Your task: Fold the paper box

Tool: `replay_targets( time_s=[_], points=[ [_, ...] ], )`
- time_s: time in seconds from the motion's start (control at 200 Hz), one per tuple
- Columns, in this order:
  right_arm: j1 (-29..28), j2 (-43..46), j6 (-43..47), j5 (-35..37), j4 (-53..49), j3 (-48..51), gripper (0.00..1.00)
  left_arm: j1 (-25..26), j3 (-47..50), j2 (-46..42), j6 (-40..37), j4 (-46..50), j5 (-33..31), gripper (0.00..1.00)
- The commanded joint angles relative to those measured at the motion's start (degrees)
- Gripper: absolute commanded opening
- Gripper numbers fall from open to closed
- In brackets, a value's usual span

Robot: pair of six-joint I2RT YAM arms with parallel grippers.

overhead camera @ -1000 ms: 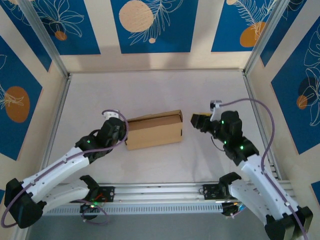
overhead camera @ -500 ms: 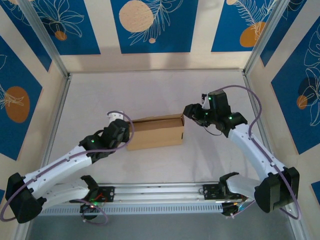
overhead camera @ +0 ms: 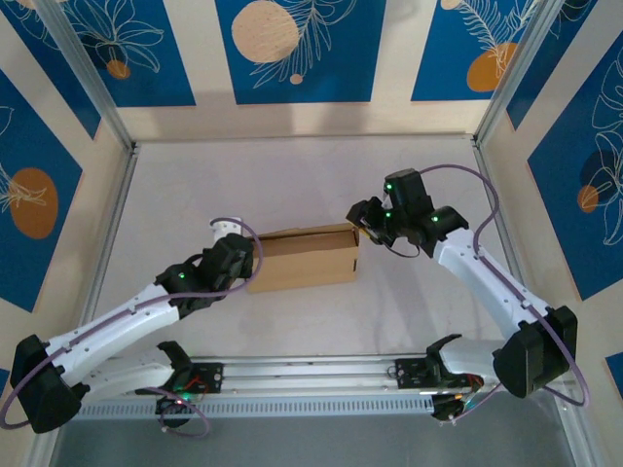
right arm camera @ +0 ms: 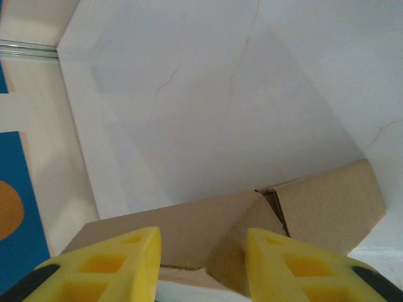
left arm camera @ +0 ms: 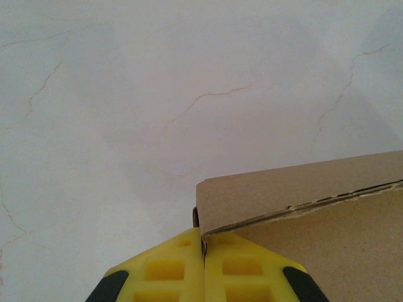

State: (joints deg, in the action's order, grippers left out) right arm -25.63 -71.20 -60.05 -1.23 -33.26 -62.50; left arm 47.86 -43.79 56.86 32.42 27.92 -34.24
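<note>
At the middle of the bench (overhead camera: 292, 175), slightly askew with its long side running left to right, lies the paper box (overhead camera: 300, 256), which I see between the two arms. Left end effector (left arm camera: 203, 267): fingers pressed fully together, tips touching the box's left corner just where the lid seam ends; whether a sliver of card is nipped between them I cannot tell. Right end effector (right arm camera: 203, 245): fingers parted to a moderate gap, holding nothing, hovering just beside and above the box's right end. Box: plain brown card, already raised into a shallow rectangular form with its top open; from the right wrist, an end flap (right arm camera: 327, 195) angles outward beside a crease and does not look seated. Step in hand, as I judge it: finishing the right end while the left arm braces the opposite end. Next move, in my view, calls for lowering the parted fingers onto that flap and pressing it inward toward the wall, gently enough that the box neither slides against the left tips nor buckles.
</note>
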Motion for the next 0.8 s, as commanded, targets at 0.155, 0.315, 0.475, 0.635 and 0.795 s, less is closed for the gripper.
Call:
replay_targets(
  time_s=[0.155,0.315,0.475,0.635,0.795],
  points=[
    [-3.86,0.09,3.11,4.44,-0.68,1.35,0.32,1.1,1.25,1.3,-0.37,7.23,1.94,0.0],
    [-5.22,1.23,5.06,6.61,-0.11,3.92,0.21,1.19,1.25,0.83,-0.11,7.41,2.11,0.0],
    [-7.42,2.44,6.82,9.78,-0.69,5.93,0.17,1.22,1.42,-0.2,-0.09,7.68,1.98,0.0],
    [-8.21,4.77,8.63,11.98,-0.15,8.88,0.17,1.21,1.42,-1.92,-0.24,7.9,1.39,0.0],
    [-7.86,5.29,12.59,13.65,-0.93,7.23,0.23,1.23,1.45,-1.77,-0.6,7.76,1.6,0.0]
  ],
)
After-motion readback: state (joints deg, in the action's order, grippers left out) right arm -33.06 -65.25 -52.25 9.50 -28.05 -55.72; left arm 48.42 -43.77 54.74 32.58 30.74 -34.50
